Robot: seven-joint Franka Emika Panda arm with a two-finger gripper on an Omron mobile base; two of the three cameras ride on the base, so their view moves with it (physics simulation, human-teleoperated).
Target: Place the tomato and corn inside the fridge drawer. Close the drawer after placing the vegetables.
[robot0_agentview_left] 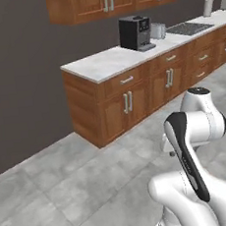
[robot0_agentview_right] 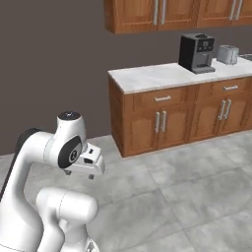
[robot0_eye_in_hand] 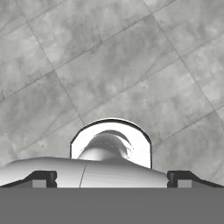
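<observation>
Jaws spread wide and empty, fingertips [robot0_eye_in_hand: 41, 178] far apart, pointing down at the grey tiled floor [robot0_eye_in_hand: 109, 65]. Arm [robot0_agentview_right: 54, 147] folded above its base; beyond it, a wooden cabinet run with a white countertop [robot0_agentview_left: 109, 61] carrying a coffee machine [robot0_agentview_left: 135, 32]. Tomato and fridge drawer cannot be located.

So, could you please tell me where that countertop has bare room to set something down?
The white marble countertop is bare from its left end up to the black coffee machine. Right of the machine it is crowded: the silver toaster stands close beside it.
</observation>
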